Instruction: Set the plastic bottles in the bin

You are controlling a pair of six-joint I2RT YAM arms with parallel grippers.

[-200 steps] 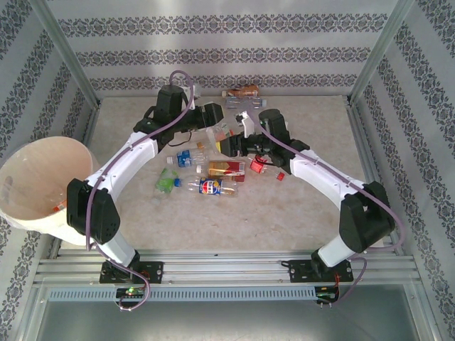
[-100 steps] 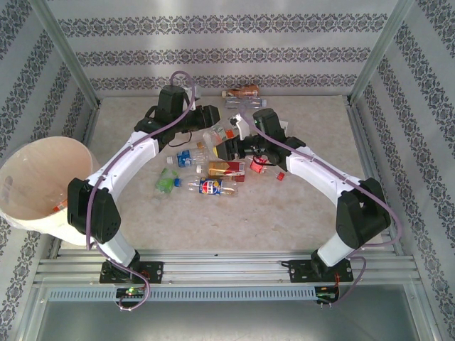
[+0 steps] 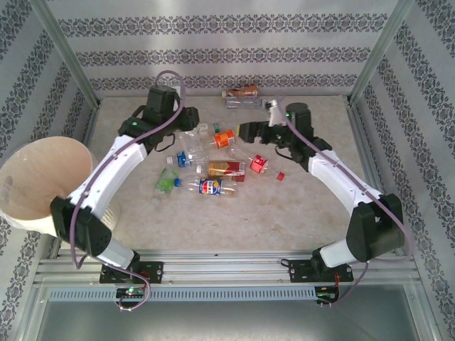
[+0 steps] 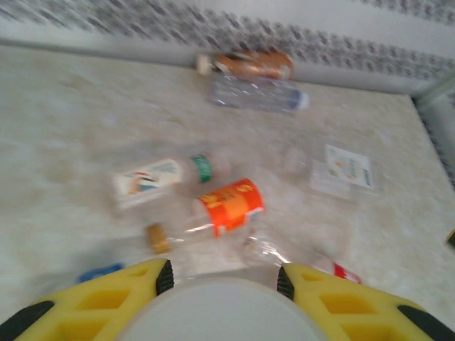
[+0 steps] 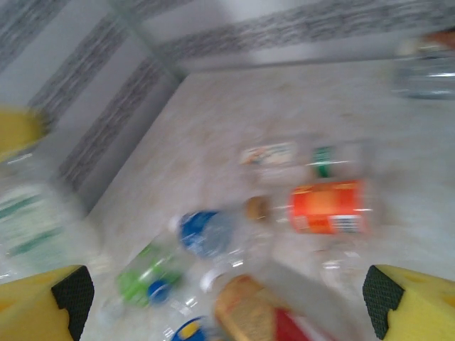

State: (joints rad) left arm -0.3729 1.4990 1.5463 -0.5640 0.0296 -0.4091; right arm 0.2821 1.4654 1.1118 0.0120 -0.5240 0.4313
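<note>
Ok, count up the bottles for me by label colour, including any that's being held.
Blue-label bottles: 2
Red-label bottles: 2
Orange-label bottle: 1
Brown bottle: 1
Green bottle: 1
White-label bottle: 1
Clear unlabelled bottle: 1
Held bottle in left claw: 1
Total: 10

The left end effector (image 4: 225, 275) clamps its yellow fingers (image 4: 114, 298) on a whitish round-ended plastic bottle (image 4: 220, 316). Beyond it, on the beige marbled surface (image 4: 64, 121), a clear orange-labelled bottle (image 4: 227, 207) lies just beside a white-labelled bottle with a green band (image 4: 160, 177). A brown-orange bottle (image 4: 249, 64) and a clear unlabelled bottle (image 4: 256, 94) lie by the far wall.
</note>
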